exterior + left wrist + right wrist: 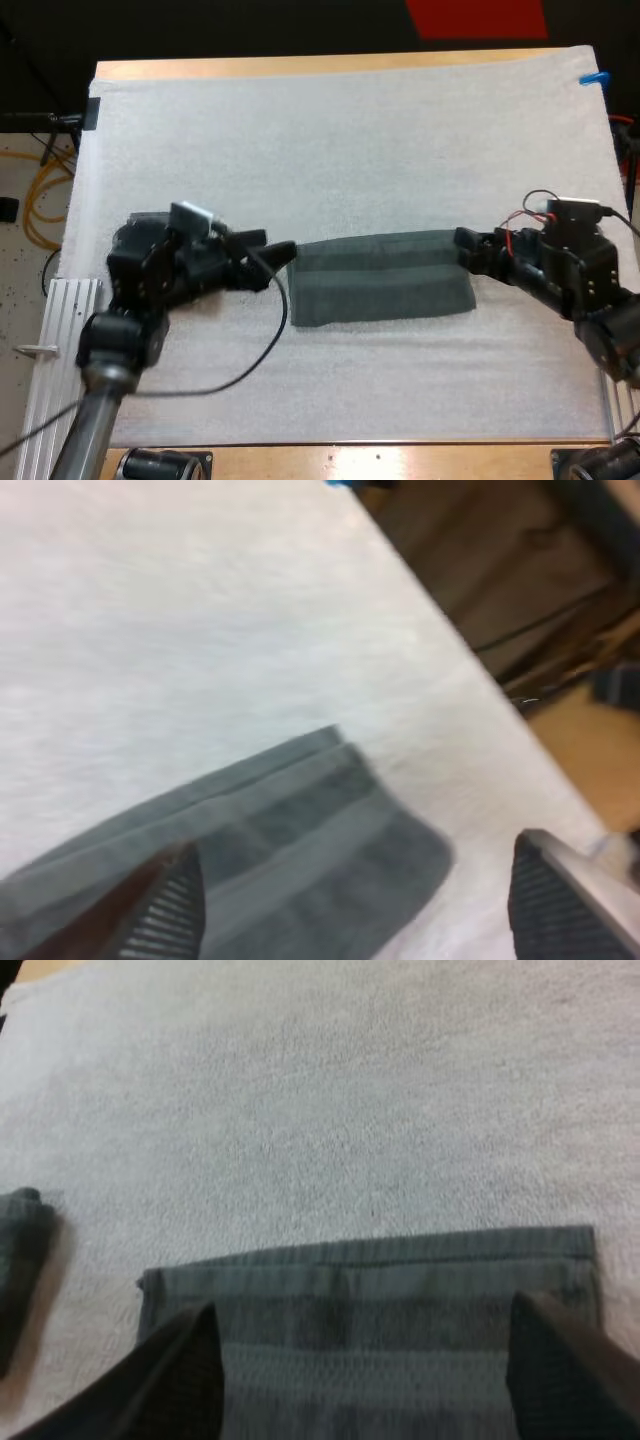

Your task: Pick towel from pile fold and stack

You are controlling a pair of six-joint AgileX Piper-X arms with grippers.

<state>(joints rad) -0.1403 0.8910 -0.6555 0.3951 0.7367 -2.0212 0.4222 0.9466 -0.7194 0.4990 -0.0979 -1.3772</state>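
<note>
A dark grey-green towel (380,277) lies folded into a long flat strip on the middle of the white mat (340,150). My left gripper (272,250) is at the towel's left end, open, its fingers (165,910) spread over the towel (300,830) without pressing on it. At the strip's right end my right gripper (465,250) also stands open. Its fingers (175,1375) hover well above the towel (370,1300) near one straight edge. Neither gripper holds cloth.
A dark object (20,1255) lies on the mat beside the towel in the right wrist view; I cannot tell what it is. The mat's far edge meets the wooden table (330,64). A metal rail (45,340) runs along the table's left side.
</note>
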